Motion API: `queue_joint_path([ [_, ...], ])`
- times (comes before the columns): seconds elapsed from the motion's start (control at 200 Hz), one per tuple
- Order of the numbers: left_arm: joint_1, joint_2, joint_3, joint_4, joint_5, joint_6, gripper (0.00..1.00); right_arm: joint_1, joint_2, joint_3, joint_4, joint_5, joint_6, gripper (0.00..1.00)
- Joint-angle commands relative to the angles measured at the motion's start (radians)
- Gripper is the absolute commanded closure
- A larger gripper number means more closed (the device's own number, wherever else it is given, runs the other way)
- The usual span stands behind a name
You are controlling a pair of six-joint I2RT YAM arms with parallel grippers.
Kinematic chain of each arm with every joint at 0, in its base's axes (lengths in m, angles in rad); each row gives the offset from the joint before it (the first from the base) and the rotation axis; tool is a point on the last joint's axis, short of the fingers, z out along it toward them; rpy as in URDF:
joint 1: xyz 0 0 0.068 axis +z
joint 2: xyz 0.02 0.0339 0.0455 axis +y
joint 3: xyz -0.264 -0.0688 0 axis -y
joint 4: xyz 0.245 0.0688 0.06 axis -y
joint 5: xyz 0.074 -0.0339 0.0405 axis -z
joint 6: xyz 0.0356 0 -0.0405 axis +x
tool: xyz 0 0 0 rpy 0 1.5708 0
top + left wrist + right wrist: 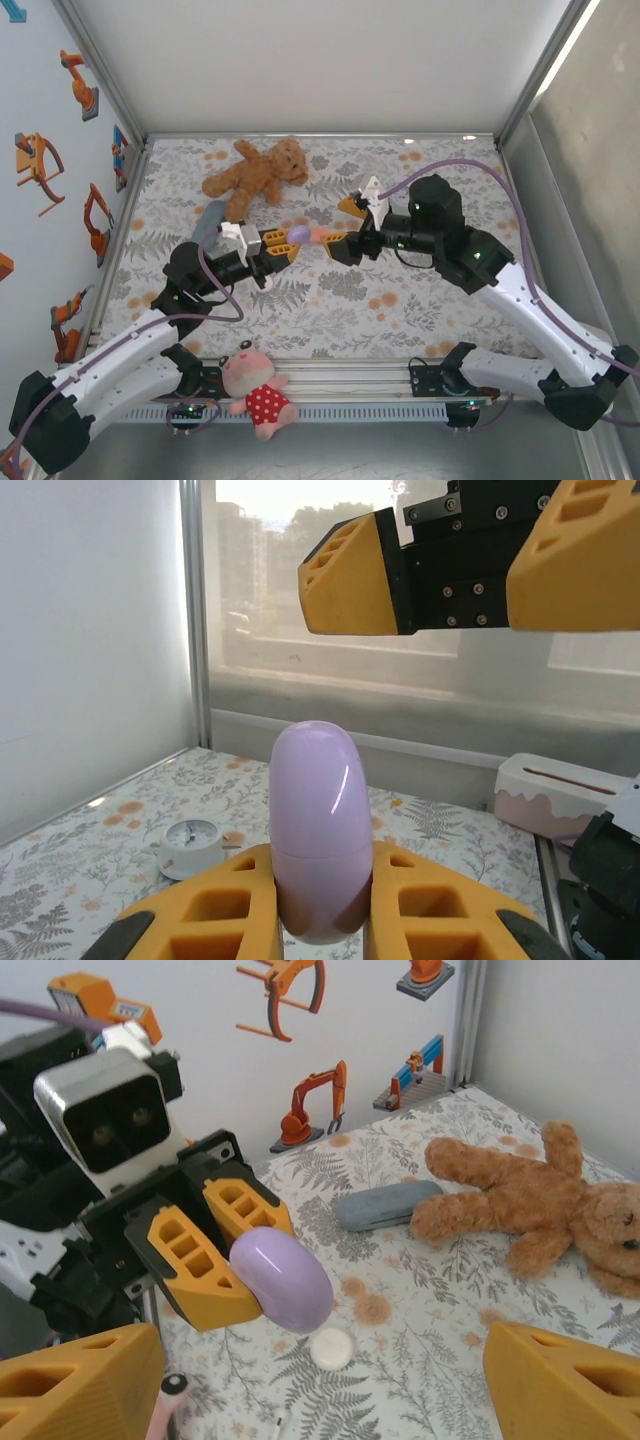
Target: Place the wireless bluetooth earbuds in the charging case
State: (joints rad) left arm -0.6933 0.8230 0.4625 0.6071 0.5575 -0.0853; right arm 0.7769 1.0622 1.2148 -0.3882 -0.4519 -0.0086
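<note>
My left gripper (285, 245) is shut on a smooth purple charging case (299, 234), closed and held above the cloth. In the left wrist view the case (320, 820) stands upright between the orange fingers (440, 900). My right gripper (343, 228) faces it from the right, open wide, its fingers (350, 575) just above and beyond the case. The pink thing (168, 1400) with a dark tip seen near the right gripper's left finger (80, 1380) is part of the doll at the front rail; in the top view a pink patch shows between case and gripper. A small white bud-like piece (283, 1422) lies on the cloth below.
A brown teddy bear (258, 172) and a grey-blue oblong case (210, 222) lie at the back left. A white round disc (331, 1348) rests under the purple case. A small white clock (190, 842) sits on the patterned cloth, and a pink-and-white box (560, 795) stands at the cloth's edge. A pink doll (258, 390) lies at the front rail.
</note>
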Motion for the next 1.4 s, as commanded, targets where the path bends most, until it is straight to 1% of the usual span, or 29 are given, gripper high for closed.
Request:
queue_joint_path([
  [0.0,-0.001,-0.025,0.025,-0.03,0.052,0.026,1.0,0.004,0.012,-0.001,-0.003,-0.063,-0.209,0.17],
  [0.105,-0.002,-0.039,0.045,-0.068,0.088,0.037,1.0,0.004,0.06,0.036,-0.077,-0.137,-0.344,0.17],
  [0.165,-0.002,-0.048,0.056,-0.092,0.105,0.047,1.0,0.004,0.088,0.06,-0.109,-0.169,-0.395,0.17],
  [0.376,-0.002,-0.075,0.066,-0.128,0.126,0.066,0.99,0.004,0.166,0.124,-0.149,-0.245,-0.446,0.18],
  [0.521,-0.002,-0.078,0.069,-0.142,0.126,0.075,0.99,0.004,0.184,0.135,-0.14,-0.277,-0.447,0.22],
  [0.686,-0.002,-0.068,0.073,-0.133,0.127,0.076,0.99,0.004,0.2,0.141,-0.132,-0.313,-0.44,0.33],
  [0.816,-0.002,-0.062,0.073,-0.128,0.13,0.076,0.99,0.003,0.215,0.143,-0.12,-0.328,-0.422,0.37],
  [1.297,-0.001,-0.057,0.074,-0.131,0.129,0.074,0.99,0.005,0.25,0.147,-0.105,-0.359,-0.381,0.56],
  [1.397,-0.001,-0.056,0.071,-0.131,0.128,0.073,0.99,0.007,0.254,0.145,-0.095,-0.362,-0.368,0.58],
])
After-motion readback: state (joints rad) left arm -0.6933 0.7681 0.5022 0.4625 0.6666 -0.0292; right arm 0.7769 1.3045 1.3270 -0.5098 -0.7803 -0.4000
